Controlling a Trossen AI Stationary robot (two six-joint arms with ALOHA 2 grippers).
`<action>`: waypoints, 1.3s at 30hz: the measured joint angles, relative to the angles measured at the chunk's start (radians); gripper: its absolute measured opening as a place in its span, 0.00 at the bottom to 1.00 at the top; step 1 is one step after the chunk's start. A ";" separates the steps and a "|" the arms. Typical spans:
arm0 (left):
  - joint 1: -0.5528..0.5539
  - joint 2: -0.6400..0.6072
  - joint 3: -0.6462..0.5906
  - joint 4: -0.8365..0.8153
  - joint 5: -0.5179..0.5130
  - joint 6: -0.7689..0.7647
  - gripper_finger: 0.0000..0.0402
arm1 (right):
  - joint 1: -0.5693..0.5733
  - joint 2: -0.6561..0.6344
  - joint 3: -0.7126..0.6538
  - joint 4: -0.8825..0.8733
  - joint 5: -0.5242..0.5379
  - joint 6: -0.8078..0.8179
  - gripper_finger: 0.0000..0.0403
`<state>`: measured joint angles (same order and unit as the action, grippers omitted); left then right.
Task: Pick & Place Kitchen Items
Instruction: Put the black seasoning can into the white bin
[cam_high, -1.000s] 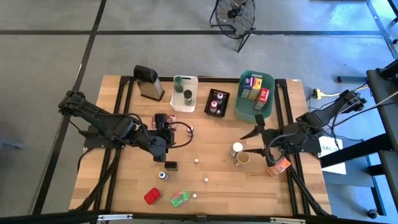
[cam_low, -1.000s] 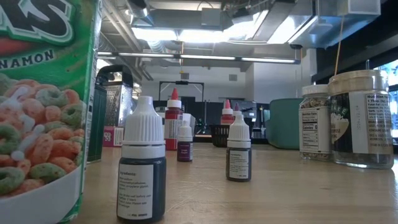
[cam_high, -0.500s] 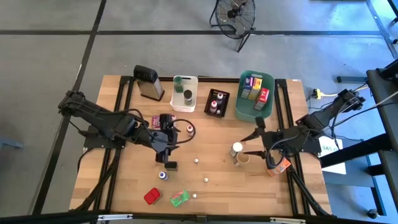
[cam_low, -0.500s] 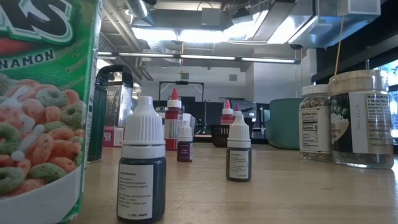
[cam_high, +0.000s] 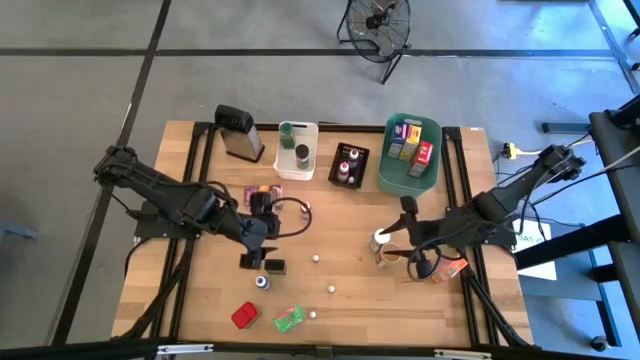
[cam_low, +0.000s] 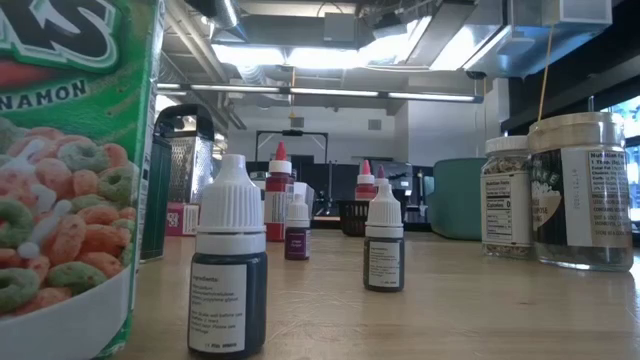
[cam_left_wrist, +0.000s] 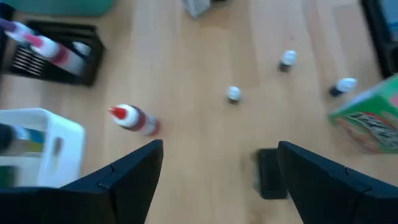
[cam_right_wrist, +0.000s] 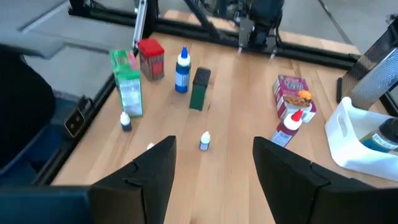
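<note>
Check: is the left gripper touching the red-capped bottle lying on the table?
Apart. In the left wrist view, the open left gripper has bare wood between its fingers and the red-capped bottle, which lies ahead of them.

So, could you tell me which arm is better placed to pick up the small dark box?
Left, probably. Its open end effector hovers right beside the small dark box; the right end effector is across the table by the jars.
</note>
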<state>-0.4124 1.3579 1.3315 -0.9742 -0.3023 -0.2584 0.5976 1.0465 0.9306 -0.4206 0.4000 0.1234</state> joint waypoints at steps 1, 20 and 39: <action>-0.006 0.000 0.000 -0.001 0.005 -0.007 0.78 | -0.001 0.010 0.000 0.000 0.000 -0.001 0.53; -0.019 0.228 0.000 -0.040 0.112 -0.035 0.77 | -0.003 0.115 0.000 0.054 0.105 -0.010 0.53; -0.028 0.350 0.031 -0.036 0.188 -0.035 0.77 | -0.003 0.115 0.000 0.053 0.105 -0.011 0.54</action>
<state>-0.4406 1.7081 1.3624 -1.0101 -0.1147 -0.2936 0.5949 1.1610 0.9306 -0.3676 0.5049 0.1123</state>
